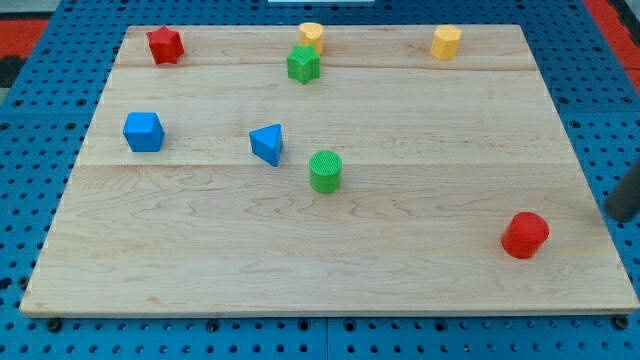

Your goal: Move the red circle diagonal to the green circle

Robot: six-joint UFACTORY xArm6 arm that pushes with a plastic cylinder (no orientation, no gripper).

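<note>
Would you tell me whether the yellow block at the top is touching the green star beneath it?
Cannot tell: in the camera view the green star overlaps the yellow block with no visible gap, but overlap alone doesn't prove contact.

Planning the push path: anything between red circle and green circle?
Nothing: in the camera view, bare board separates the red circle from the green circle.

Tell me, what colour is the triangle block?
Blue: the blue triangular block, camera view.

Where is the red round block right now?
The red circle sits near the board's bottom-right corner in the camera view, far right of the green circle, with my tip just to its right.
</note>
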